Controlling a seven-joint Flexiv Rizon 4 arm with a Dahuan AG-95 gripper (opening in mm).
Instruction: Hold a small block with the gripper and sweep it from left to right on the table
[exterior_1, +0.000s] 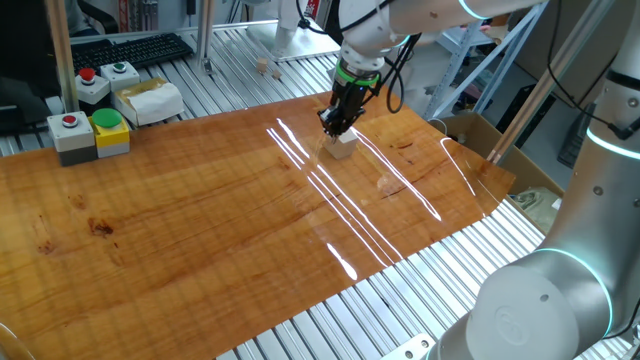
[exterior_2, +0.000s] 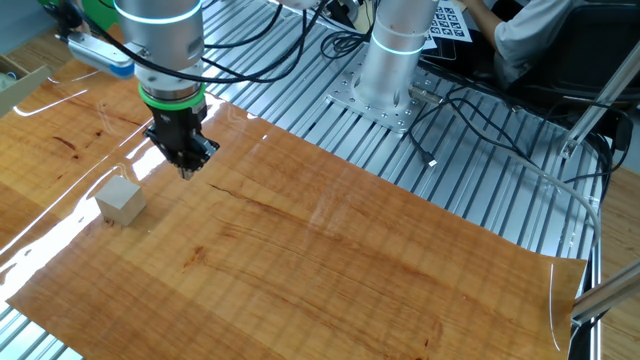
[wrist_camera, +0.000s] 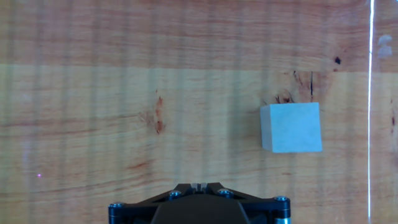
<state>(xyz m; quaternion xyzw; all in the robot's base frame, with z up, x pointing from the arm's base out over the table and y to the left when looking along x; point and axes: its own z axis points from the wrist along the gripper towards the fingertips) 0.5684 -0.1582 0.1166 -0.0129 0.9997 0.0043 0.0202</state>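
The small block (exterior_2: 121, 201) is a pale beige wooden cube that rests alone on the table (exterior_2: 330, 260). It also shows in both fixed views (exterior_1: 342, 146) and at the right of the hand view (wrist_camera: 291, 127). The gripper (exterior_2: 185, 170) hangs a little above the table, apart from the block and to its side. Its jaws are closed together and hold nothing. In one fixed view the gripper (exterior_1: 334, 129) is in front of the block. In the hand view only the gripper's tip (wrist_camera: 198, 185) shows at the bottom edge, to the left of the block.
Grey boxes with red (exterior_1: 70, 132) and green buttons (exterior_1: 109, 130) stand at the table's far left corner, next to a wrapped white box (exterior_1: 150, 100). Ribbed aluminium frame (exterior_2: 470, 180) surrounds the table. A cardboard box (exterior_1: 480, 135) stands past the right edge. Cables (exterior_2: 480, 110) lie on the frame.
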